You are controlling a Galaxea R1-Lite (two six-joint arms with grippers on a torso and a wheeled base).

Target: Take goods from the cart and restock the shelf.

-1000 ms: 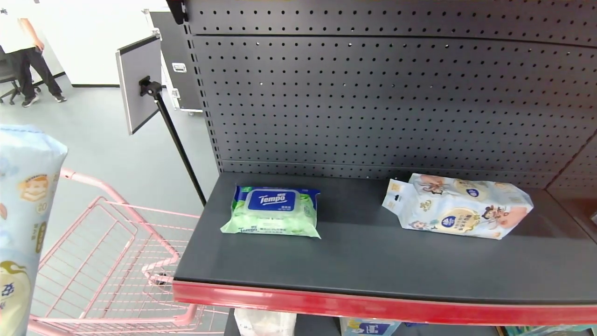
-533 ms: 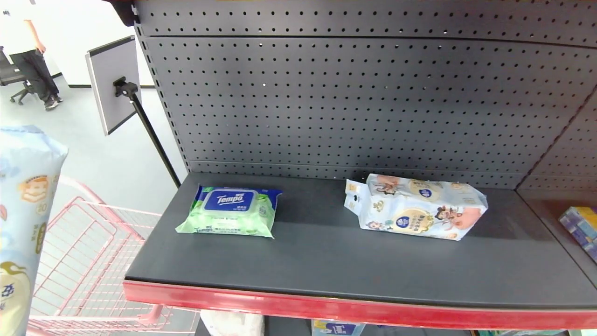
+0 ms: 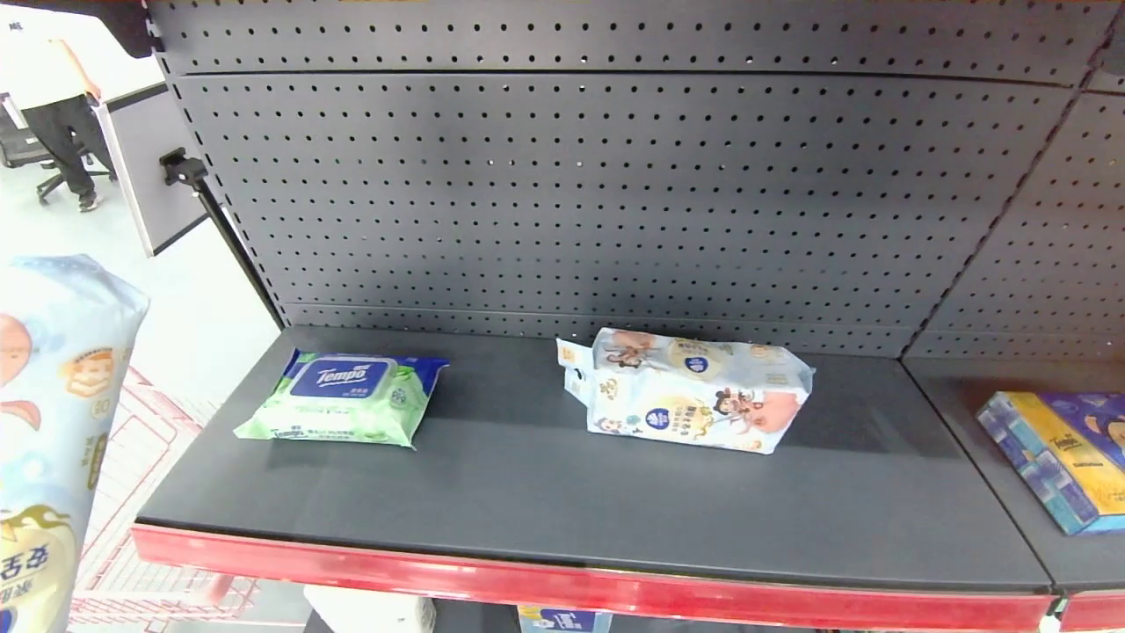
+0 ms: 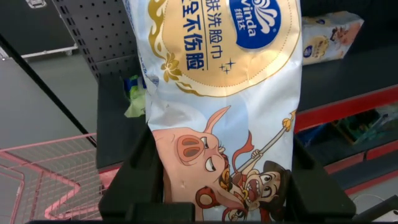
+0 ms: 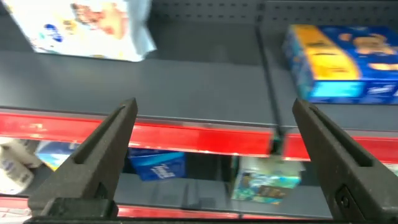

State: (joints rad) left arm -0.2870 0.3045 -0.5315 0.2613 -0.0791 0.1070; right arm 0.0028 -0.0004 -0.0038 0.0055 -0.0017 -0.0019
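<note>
My left gripper [image 4: 224,180] is shut on a tall pale-blue tissue pack with cartoon prints [image 4: 224,93]; the same pack stands upright at the left edge of the head view [image 3: 53,422], left of the shelf and above the pink cart [image 3: 149,492]. On the dark shelf board [image 3: 545,492] lie a green wet-wipes pack [image 3: 343,397] at the left and a matching cartoon tissue pack [image 3: 690,387] in the middle. My right gripper [image 5: 217,162] is open with nothing between its fingers, low in front of the red shelf edge [image 5: 186,134].
A blue and yellow tissue box [image 3: 1055,457] lies on the neighbouring shelf section to the right. A pegboard wall [image 3: 571,193] backs the shelf. A panel on a black stand [image 3: 149,176] is beside the shelf's left end. More goods sit on the lower shelf [image 5: 155,165].
The head camera has swung right, so the shelf and cart slid left in the picture and the blue and yellow box came into sight. The held pack has moved too and stays at the picture's left edge.
</note>
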